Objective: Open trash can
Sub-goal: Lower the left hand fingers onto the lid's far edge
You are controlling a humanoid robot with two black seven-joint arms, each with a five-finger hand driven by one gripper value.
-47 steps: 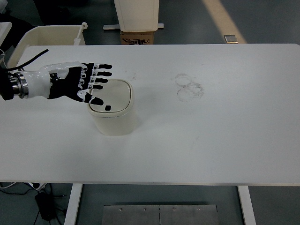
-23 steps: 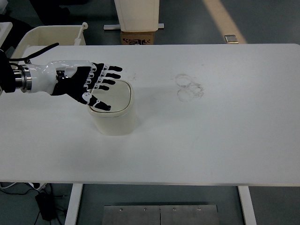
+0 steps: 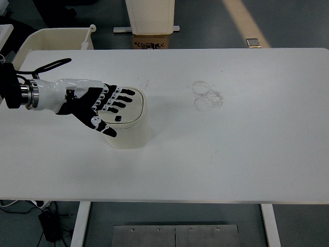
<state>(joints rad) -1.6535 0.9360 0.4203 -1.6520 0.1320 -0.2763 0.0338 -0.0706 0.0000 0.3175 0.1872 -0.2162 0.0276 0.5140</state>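
Observation:
A small cream trash can [image 3: 128, 131] with a rounded square lid [image 3: 131, 108] stands on the white table [image 3: 231, 149], left of the middle. A small black button [image 3: 118, 119] sits near the lid's front edge. My left hand [image 3: 105, 105], black and white, reaches in from the left and lies flat over the left half of the lid. Its fingers [image 3: 121, 100] are spread and hold nothing. The thumb [image 3: 104, 127] hangs at the can's front left edge. The lid looks closed. The right arm is out of view.
Faint ring marks [image 3: 207, 95] stain the table right of the can. A cream bin [image 3: 56, 38] stands off the table's far left corner. A cardboard box [image 3: 151, 40] and a white cabinet [image 3: 150, 14] stand behind the table.
My left hand has moved right and toward the near side, from the lid's far left edge to lying over the lid. The thumb now hangs past the can's front edge.

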